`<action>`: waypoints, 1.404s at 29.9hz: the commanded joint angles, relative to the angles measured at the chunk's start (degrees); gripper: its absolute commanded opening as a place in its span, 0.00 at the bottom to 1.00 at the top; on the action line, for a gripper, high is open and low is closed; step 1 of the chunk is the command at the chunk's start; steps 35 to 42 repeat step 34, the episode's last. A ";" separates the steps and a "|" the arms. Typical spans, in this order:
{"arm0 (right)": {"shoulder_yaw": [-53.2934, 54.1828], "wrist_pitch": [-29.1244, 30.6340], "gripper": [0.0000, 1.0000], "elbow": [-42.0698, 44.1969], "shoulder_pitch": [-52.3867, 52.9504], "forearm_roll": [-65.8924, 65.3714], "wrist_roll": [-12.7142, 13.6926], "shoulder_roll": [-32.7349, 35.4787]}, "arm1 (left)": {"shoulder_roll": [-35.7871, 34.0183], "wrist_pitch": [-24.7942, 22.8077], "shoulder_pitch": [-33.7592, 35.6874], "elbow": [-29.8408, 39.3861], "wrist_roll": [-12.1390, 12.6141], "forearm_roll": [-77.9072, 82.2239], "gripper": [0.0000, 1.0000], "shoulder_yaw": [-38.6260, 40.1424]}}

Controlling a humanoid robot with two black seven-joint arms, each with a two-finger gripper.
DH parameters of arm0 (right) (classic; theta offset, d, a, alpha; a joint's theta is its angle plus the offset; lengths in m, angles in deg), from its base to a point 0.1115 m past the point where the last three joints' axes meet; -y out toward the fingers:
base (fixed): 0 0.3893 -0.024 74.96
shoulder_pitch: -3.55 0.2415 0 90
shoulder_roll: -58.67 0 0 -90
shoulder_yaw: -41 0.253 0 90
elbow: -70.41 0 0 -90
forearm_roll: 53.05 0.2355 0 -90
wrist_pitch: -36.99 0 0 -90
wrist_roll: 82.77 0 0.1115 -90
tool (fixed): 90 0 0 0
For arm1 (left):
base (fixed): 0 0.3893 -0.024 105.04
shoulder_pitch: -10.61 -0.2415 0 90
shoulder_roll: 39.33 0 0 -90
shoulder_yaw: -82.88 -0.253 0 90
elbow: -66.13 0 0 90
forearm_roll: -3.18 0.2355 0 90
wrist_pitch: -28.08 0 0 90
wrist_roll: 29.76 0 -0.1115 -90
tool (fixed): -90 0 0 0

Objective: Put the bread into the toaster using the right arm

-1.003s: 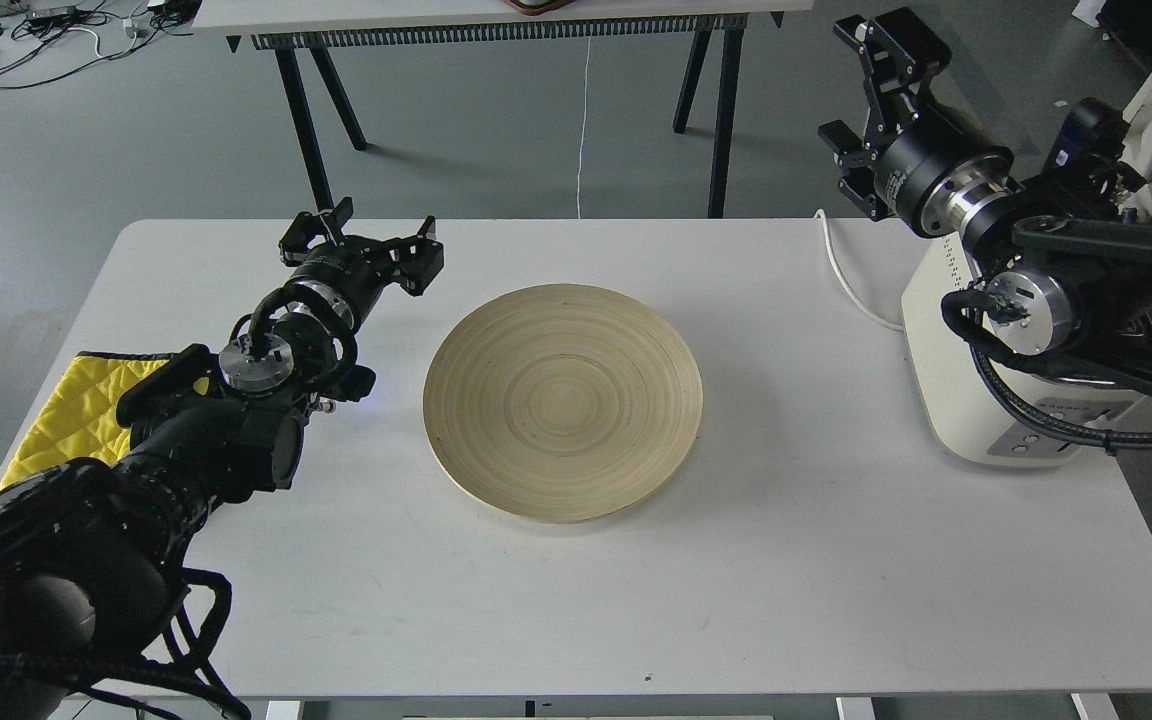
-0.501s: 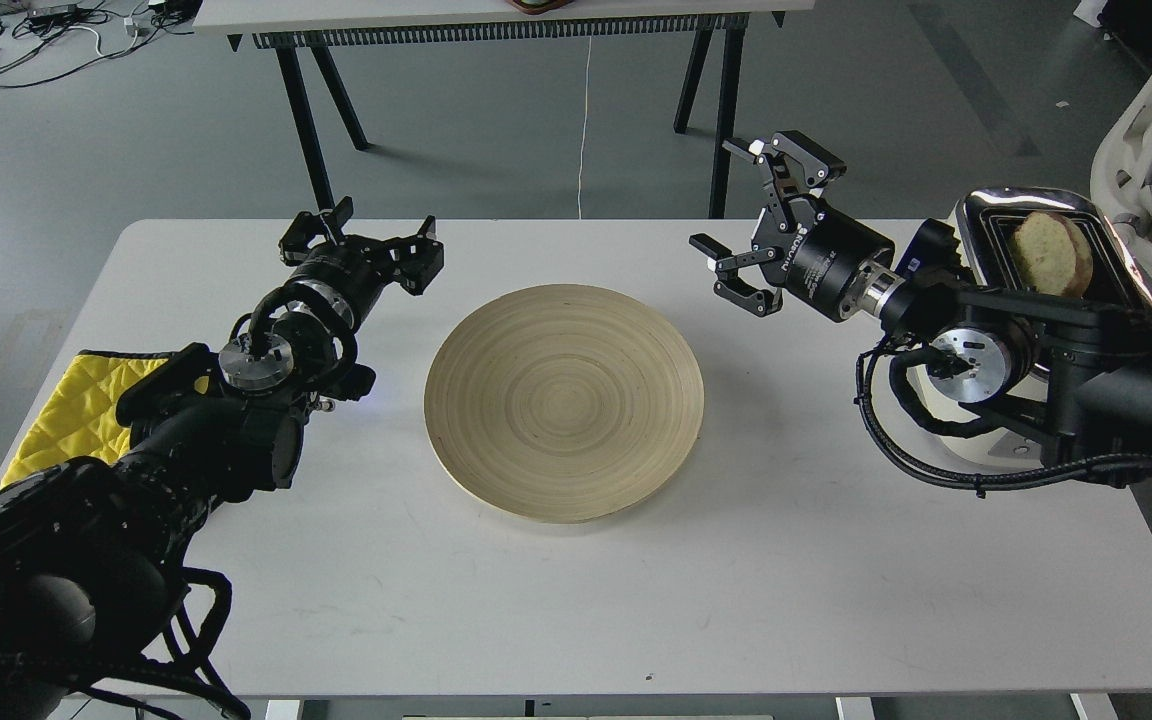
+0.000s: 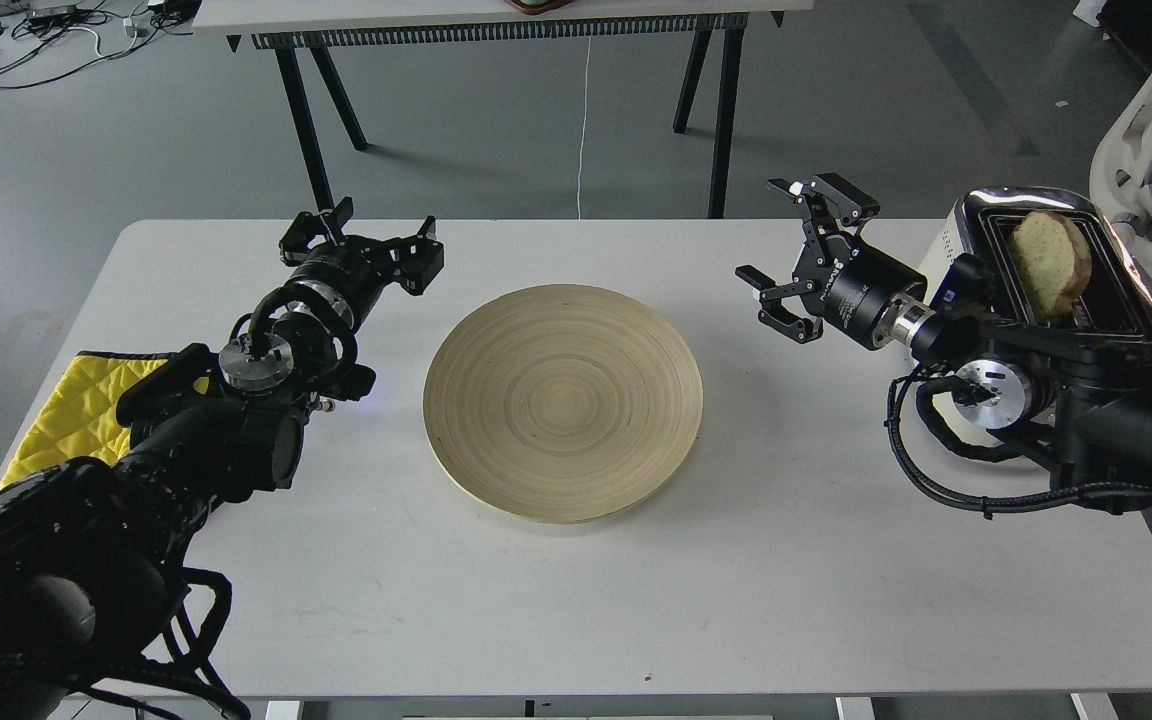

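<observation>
Left pincer [image 3: 361,238] wide, holds nothing, near back left of surface [image 3: 796,560]. Round plate [image 3: 563,401] in middle. Right pincer [image 3: 804,259] wide, holds nothing. Bread [image 3: 1048,262] stands in toaster [image 3: 1086,285], back right corner.

Materials and surface finishes on the work surface.
Table [image 3: 786,600]: smooth matt white top. Plate [image 3: 563,400] at centre: pale wood-like, fine concentric rings, satin. Toaster [image 3: 1071,270] at 3 o'clock: mirror-glossy chrome top; bread [image 3: 1048,262]: porous, speckled crumb. Cloth [image 3: 76,405] at 9 o'clock: quilted yellow fabric. Right gripper [image 3: 801,262], left gripper [image 3: 361,245]: matt black; arm joints brushed metal.
</observation>
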 commanded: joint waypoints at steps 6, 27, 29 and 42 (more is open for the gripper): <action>2.20 -0.01 0.99 1.98 0.00 0.72 0.00 -1.95 | 0.00 0.00 0.05 0.00 0.00 0.06 1.00 0.00; 13.98 -0.01 0.99 5.76 -3.78 0.20 0.00 -5.64 | 0.00 0.00 -0.04 0.00 0.00 -0.02 1.00 0.00; 13.98 -0.01 0.99 5.76 -3.87 0.11 0.00 -5.64 | 0.00 0.00 -0.04 0.00 0.00 -0.02 1.00 0.00; 13.98 -0.01 0.99 5.67 -4.39 0.11 0.00 -5.73 | 0.00 0.00 -0.04 0.00 0.00 -0.02 1.00 0.00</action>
